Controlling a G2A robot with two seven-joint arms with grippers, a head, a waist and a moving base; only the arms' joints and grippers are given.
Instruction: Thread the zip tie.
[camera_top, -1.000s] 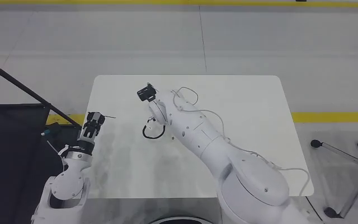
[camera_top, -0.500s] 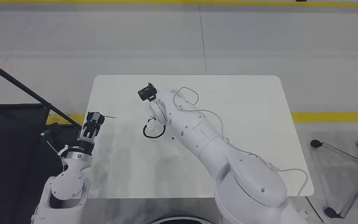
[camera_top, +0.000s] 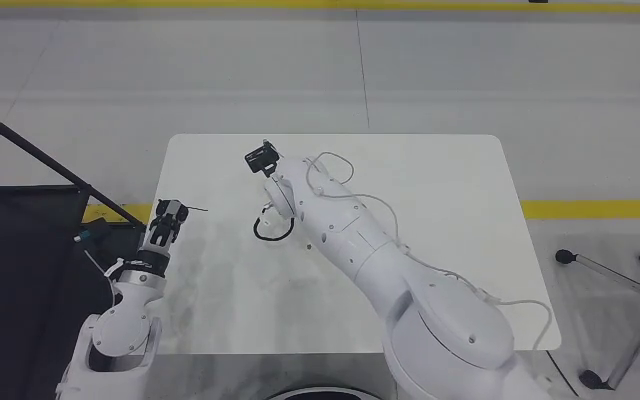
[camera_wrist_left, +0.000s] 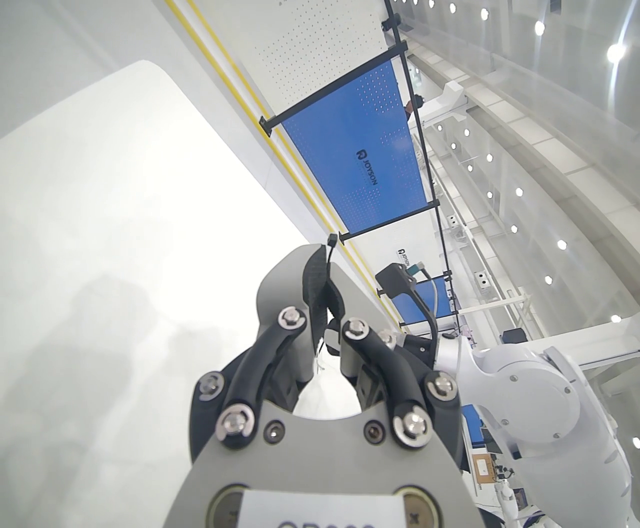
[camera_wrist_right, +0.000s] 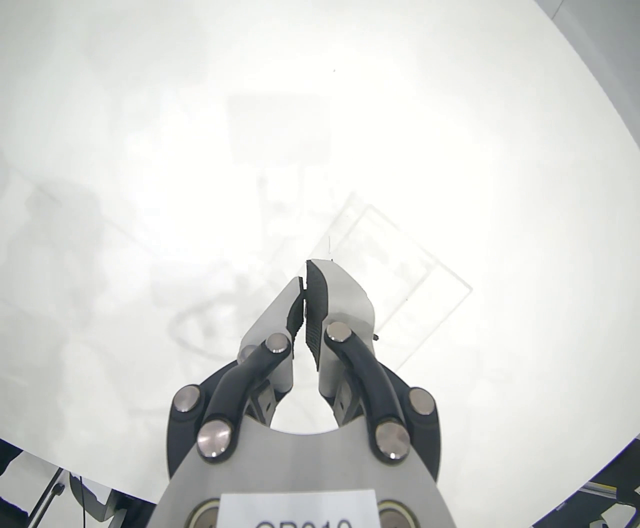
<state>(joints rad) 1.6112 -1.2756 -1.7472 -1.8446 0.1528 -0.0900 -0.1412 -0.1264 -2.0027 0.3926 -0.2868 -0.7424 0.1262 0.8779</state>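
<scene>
Zip tie (camera_wrist_left: 331, 241) pinched in the left tool (camera_wrist_left: 325, 279); right tool (camera_wrist_right: 306, 278) fingers pressed together.

Zip tie (camera_wrist_left: 331, 241) black; tabletop (camera_top: 430, 190) plain white. My jaws: silver-grey metal, black ribbed pads (camera_wrist_left: 315, 280), black links (camera_wrist_left: 260, 355), bright steel screw heads. Floor (camera_top: 200, 70) pale grey with yellow stripes (camera_top: 580, 209); panel (camera_wrist_left: 350, 130) blue, finely pale-dotted, black-framed.

Glossy white, rounded arm shells (camera_top: 352, 243), thin white cables (camera_top: 337, 161) looped outside. Left gripper (camera_wrist_left: 324, 272) and right gripper (camera_wrist_right: 306, 274) alike — grey fingers (camera_wrist_left: 280, 295), ribbed black pads (camera_wrist_right: 316, 292), black linkages (camera_wrist_right: 357, 357), silver screws (camera_wrist_left: 291, 317), white label (camera_wrist_right: 298, 510).
</scene>
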